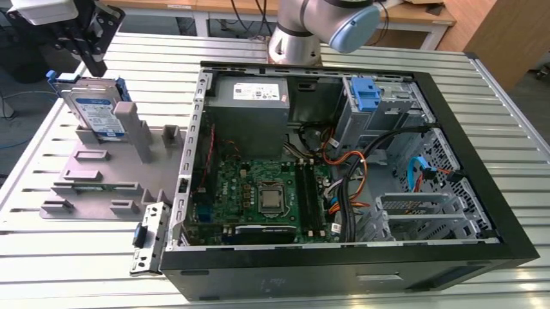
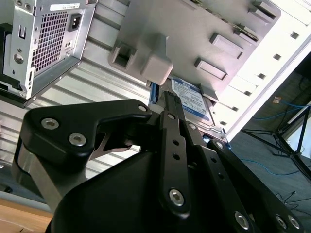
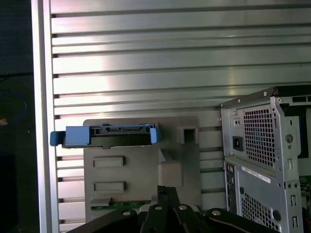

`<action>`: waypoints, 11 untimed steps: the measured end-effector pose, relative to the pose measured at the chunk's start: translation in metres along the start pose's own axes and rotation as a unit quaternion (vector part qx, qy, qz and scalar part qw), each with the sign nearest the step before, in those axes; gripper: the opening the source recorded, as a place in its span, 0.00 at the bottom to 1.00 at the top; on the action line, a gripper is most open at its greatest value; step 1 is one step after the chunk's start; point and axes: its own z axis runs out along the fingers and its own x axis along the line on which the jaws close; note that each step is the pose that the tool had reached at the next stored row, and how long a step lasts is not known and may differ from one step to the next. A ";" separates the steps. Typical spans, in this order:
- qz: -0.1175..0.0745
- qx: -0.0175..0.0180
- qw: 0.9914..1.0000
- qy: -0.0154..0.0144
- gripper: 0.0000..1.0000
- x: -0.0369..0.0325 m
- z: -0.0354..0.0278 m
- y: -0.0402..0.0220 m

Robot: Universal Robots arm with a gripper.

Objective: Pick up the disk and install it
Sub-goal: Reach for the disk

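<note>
The disk (image 1: 93, 109) stands on edge in a slot of the grey holder plate (image 1: 103, 174) at the exterior view's left, its white-and-blue label facing the camera and blue rails along its edges. My gripper (image 1: 94, 64) hangs just above the disk's top edge, apart from it, with its black fingers together and nothing between them. In the first wrist view the disk (image 3: 107, 136) shows as a blue-railed bar beyond the gripper (image 3: 164, 190). In the second wrist view the disk (image 2: 192, 99) lies just past the gripper (image 2: 170, 99).
The open computer case (image 1: 481, 193) lies on the slatted metal table, right of the holder plate. Inside it are a grey power supply (image 1: 249, 96), a motherboard, cables and a blue bracket (image 1: 365, 96) at the drive bay. A loose metal bracket (image 1: 146, 238) lies by the case's near corner.
</note>
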 end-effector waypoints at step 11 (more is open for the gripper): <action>0.000 0.000 1.000 0.000 0.11 0.0007 0.0001 0.0009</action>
